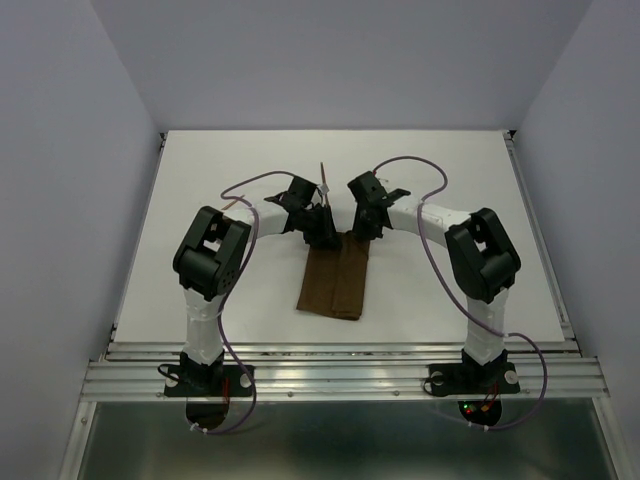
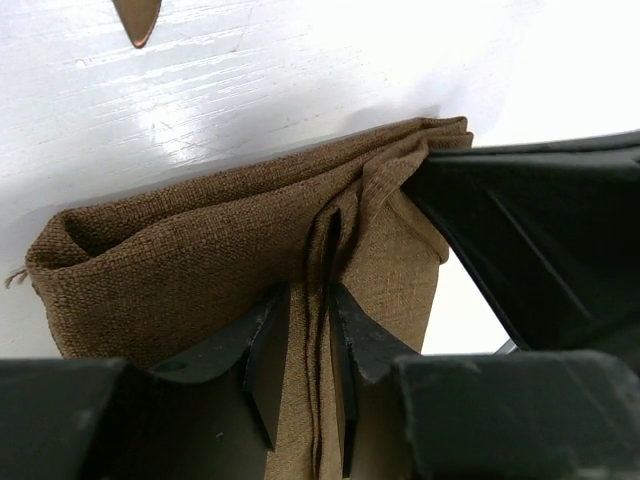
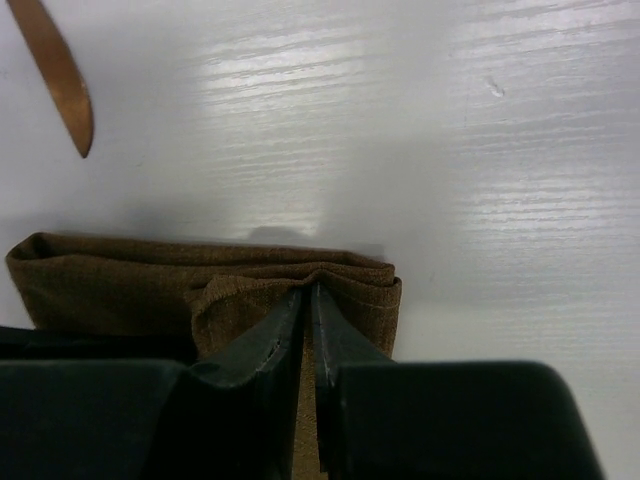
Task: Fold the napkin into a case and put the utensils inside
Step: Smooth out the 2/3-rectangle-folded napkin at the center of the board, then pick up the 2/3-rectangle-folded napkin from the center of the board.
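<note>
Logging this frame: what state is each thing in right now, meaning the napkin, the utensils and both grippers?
napkin: folded into a narrow strip, flat on the table, far end held by the right gripper only.
utensil: lying on the table beyond the napkin, not inside it; only one clearly shows.
left gripper: part open at a fold of the napkin.
right gripper: shut on the napkin's edge.

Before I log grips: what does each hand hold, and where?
Only the right hand holds the folded napkin at its far end: left hand is part open at a raised fold, holding nothing, right hand pinches the layered edge near its corner.
</note>
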Motion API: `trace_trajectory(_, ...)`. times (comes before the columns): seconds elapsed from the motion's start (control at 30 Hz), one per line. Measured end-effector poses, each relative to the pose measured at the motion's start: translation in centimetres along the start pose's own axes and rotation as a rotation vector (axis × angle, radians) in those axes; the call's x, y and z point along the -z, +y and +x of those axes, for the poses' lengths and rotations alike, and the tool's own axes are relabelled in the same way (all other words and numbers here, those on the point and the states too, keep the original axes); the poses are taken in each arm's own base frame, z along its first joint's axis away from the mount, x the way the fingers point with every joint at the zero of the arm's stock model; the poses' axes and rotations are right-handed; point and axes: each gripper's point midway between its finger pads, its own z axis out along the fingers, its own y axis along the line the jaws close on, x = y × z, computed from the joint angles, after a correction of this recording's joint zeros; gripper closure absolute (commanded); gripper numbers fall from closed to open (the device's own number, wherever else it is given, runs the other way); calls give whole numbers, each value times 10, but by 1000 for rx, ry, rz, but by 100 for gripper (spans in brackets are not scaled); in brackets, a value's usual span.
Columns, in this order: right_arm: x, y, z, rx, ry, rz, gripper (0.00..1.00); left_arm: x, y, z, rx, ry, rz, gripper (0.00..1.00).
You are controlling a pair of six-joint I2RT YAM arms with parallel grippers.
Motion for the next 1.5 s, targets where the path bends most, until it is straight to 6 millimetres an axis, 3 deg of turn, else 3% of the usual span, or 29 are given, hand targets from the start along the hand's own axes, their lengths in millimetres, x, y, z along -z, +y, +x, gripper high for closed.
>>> trace_trajectory(0.27,-9,-7,-4,-13,-39,65,86,4,2,-1,-1,-10,-18,66)
trace_trajectory(0.43,-9,-8,-4,-7,-48,73,85,32,-2,7,-9,-35,-44,65)
trace_trajectory(0.53,-9,-8,-5,-2,-48,74,84,55,-15,3,-37,-84,-36,62)
trace_trajectory(0.63,-8,-8,-5,10,-49,74,81,72,-23,-6,-64,-143,-42,52)
trace_trajectory(0.73,-6,-9,-5,22,-49,71,80,78,-13,-11,-71,-179,-109,43)
trace_trajectory(0.87,-3,-11,-3,41,-43,69,80,81,9,-10,-89,-188,-217,24)
trace_trajectory(0.93,-1,-10,-4,46,-43,66,80,82,13,-11,-100,-191,-234,24)
trace_trajectory(1.13,-1,-10,-2,57,-36,60,80,72,31,-12,-117,-181,-294,35)
trace_trajectory(1.27,-1,-10,-2,58,-34,59,80,49,55,-3,-98,-122,-345,37)
trace_trajectory(1.5,-1,-9,-2,59,-32,57,80,38,51,-16,-103,-148,-320,43)
